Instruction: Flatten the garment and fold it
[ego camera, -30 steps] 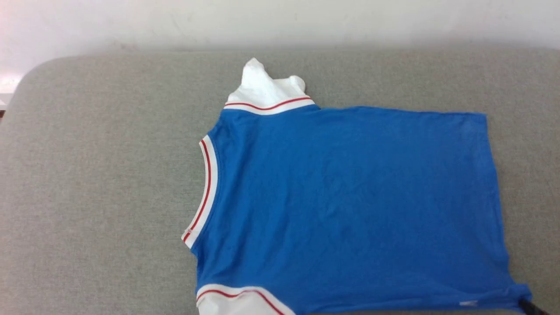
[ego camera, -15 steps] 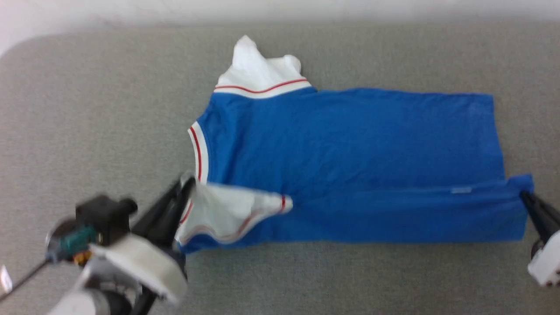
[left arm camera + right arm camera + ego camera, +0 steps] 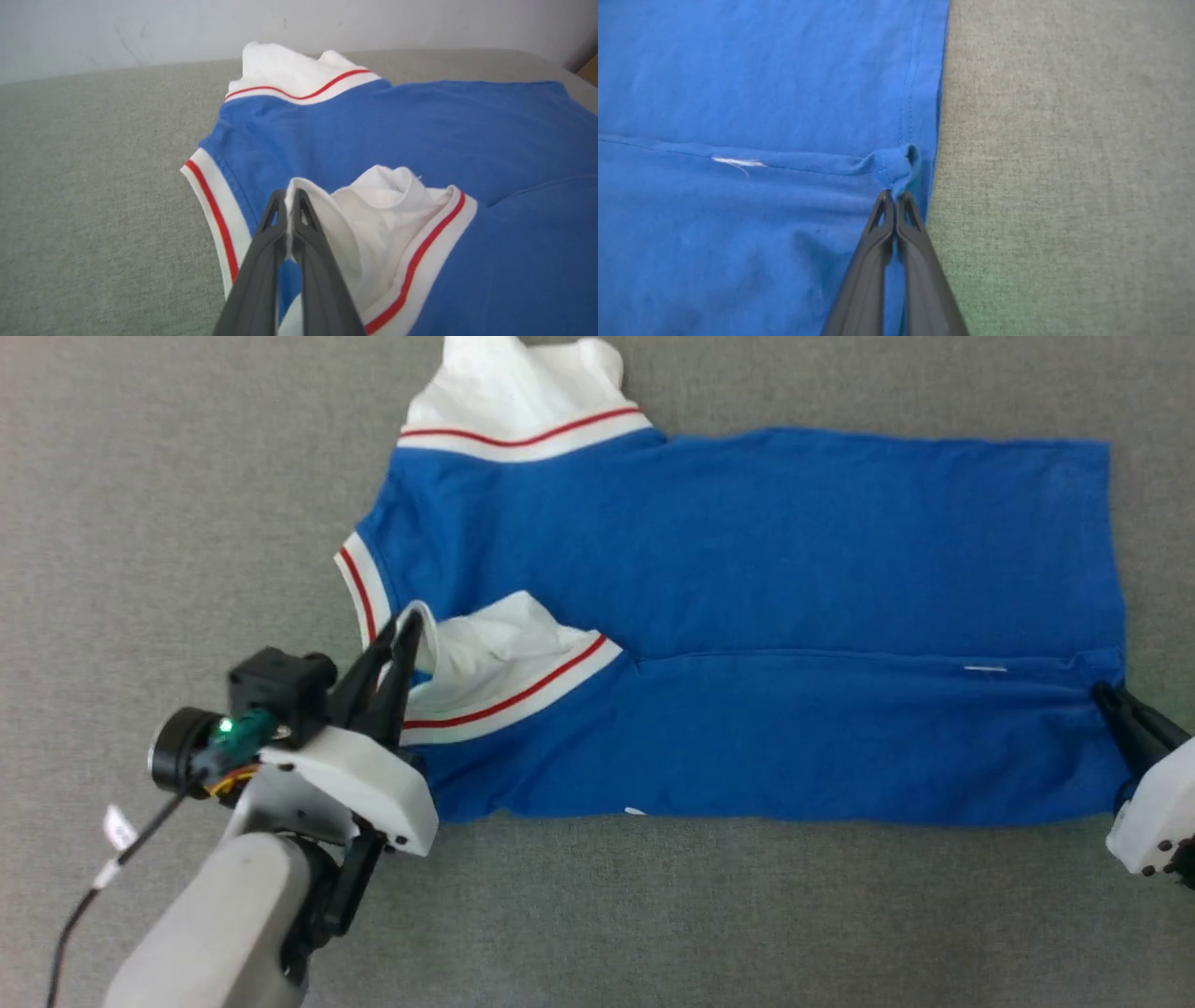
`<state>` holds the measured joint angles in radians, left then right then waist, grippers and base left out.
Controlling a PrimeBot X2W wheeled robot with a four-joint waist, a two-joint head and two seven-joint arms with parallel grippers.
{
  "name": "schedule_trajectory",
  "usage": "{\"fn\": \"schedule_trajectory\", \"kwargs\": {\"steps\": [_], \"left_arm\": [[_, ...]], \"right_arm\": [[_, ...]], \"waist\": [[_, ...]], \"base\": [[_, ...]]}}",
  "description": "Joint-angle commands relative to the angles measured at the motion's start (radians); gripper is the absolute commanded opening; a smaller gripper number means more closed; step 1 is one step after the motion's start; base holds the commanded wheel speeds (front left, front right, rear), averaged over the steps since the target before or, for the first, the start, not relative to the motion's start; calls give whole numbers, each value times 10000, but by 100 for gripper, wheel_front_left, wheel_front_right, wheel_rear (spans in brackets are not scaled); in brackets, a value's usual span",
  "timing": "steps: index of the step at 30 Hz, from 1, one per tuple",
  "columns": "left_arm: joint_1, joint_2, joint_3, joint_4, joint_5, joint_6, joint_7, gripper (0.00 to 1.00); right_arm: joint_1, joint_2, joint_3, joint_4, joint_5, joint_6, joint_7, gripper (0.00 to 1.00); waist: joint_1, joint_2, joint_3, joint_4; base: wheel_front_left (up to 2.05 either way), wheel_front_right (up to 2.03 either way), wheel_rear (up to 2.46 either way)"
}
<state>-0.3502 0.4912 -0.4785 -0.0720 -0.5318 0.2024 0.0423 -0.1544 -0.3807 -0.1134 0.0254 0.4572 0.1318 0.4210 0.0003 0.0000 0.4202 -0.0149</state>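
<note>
Pinching the garment (image 3: 747,541) at both ends — we see left gripper (image 3: 409,621) clamped on its white sleeve, right gripper (image 3: 1103,693) on a hem corner. It lies on the grey surface (image 3: 140,523).

The garment (image 3: 747,569) (far white sleeve) overruns the head view's top.

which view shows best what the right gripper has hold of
The right wrist view: up close, the right gripper is shut on a bunched hem corner of the garment. The head view catches its fingers at the frame's right edge. The left wrist view faces the sleeve end.
</note>
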Motion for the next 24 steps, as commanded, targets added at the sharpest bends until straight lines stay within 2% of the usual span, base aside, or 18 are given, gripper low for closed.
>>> {"fn": "schedule_trajectory", "kwargs": {"steps": [1, 8, 10, 11, 12, 13, 14, 15, 16, 20, 24], "left_arm": [[-171, -42, -72, 188, 139, -13, -40, 0], [-583, -528, -375, 1684, 285, 151, 55, 0], [-665, -645, -375, 1934, 246, 207, 70, 35], [-686, -716, -352, 2009, 183, 204, 28, 41], [-695, -781, -326, 2061, 124, 193, -47, 44], [-685, -856, -271, 2093, 41, 188, -159, 47], [-657, -924, -207, 2105, -56, 179, -270, 58], [-621, -954, -158, 2087, -113, 158, -402, 83], [-573, -976, -91, 2031, -164, 153, -563, 100], [-69, -991, 338, 1330, -370, 355, -1311, 100], [984, -879, 838, 88, -314, 867, -2282, 100]], "right_arm": [[-154, -70, 47, 80, 35, -11, -73, 0], [-422, -192, 297, 687, 171, -11, -287, 0], [-497, -207, 398, 818, 210, -11, -302, 0], [-540, -208, 472, 854, 254, -11, -341, 29], [-581, -184, 504, 896, 319, -11, -410, 76], [-614, -158, 520, 942, 367, -11, -483, 100], [-632, -147, 553, 979, 390, -11, -536, 100], [-638, -140, 591, 993, 425, -11, -591, 100], [-629, -123, 597, 981, 484, -11, -663, 100], [-335, -29, 395, 602, 674, -11, -1031, 100], [383, 397, -364, -278, 463, -11, -1694, 100]], "waist": [[-3, 0, 281, -50], [-3, 0, 368, 102], [-3, 0, 346, 124], [-3, 0, 325, 126], [-3, 0, 283, 128], [-3, 0, 227, 131], [-3, 0, 157, 132], [-3, 0, 73, 130], [-3, 0, -28, 134], [-3, 0, -567, 169], [-3, 0, -1159, 261]], "base": [[0, 0, 0], [0, 0, 0], [0, 0, 0], [0, 0, 0], [0, 0, 0], [0, 0, 0], [0, 0, 0], [0, 0, 0], [0, 0, 0], [0, 0, 0], [0, 0, 0]]}}
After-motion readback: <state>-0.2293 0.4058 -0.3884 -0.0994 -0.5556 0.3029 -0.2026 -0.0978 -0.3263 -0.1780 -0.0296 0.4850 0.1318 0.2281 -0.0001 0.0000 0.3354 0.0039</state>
